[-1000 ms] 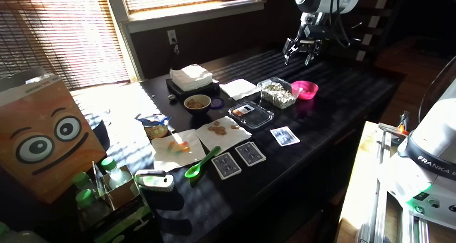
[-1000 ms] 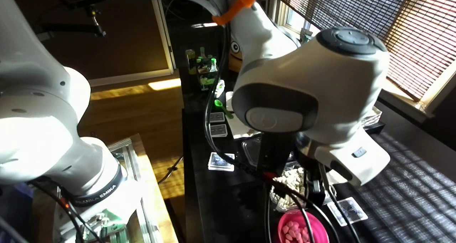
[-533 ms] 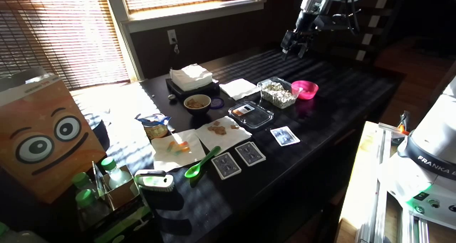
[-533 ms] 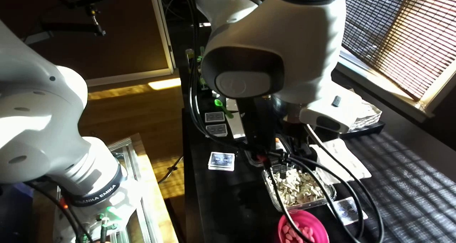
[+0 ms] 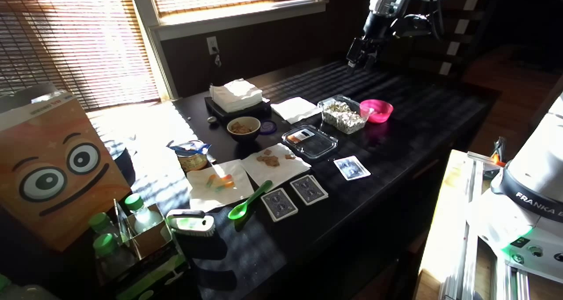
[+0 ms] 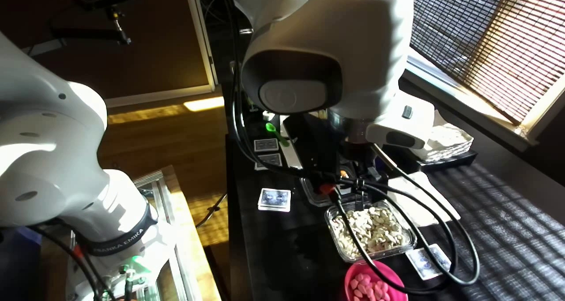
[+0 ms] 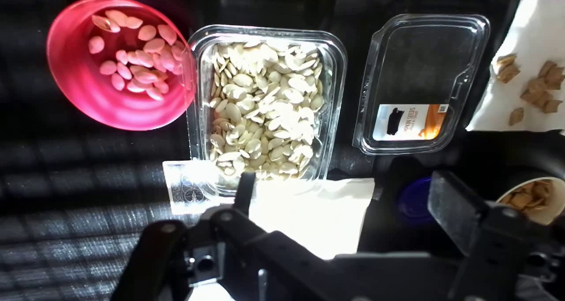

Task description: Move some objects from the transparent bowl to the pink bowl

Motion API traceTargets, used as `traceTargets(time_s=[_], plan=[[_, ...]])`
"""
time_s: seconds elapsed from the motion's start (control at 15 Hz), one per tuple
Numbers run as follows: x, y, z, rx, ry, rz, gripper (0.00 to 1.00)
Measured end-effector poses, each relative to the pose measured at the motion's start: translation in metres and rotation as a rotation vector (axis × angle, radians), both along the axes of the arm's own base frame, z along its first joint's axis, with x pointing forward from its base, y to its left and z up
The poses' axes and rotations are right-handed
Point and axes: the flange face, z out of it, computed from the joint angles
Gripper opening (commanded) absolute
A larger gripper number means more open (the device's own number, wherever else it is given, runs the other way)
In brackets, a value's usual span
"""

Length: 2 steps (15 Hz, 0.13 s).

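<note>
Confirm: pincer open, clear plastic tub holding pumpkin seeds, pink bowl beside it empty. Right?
Not quite: the pink bowl isn't empty; the wrist view shows pumpkin seeds inside it. Rest stands: pincer open, clear plastic tub beside it holding pumpkin seeds.

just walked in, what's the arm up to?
A robot arm has its tool open above the table, holding nothing. The clear tub is well stocked with pale seeds; the pink bowl beside it holds a smaller batch. The job looks like moving seeds from tub to bowl, with none in the tool right now. A clear lid lies on the table.
</note>
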Motion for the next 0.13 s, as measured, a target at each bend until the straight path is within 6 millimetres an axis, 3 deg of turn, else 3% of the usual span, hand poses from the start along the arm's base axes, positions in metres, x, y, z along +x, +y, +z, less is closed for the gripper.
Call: traceTargets(time_s=[0.13], plan=[[-0.0001,0.0001,-0.0002,0.0,0.0,0.001,1.0]])
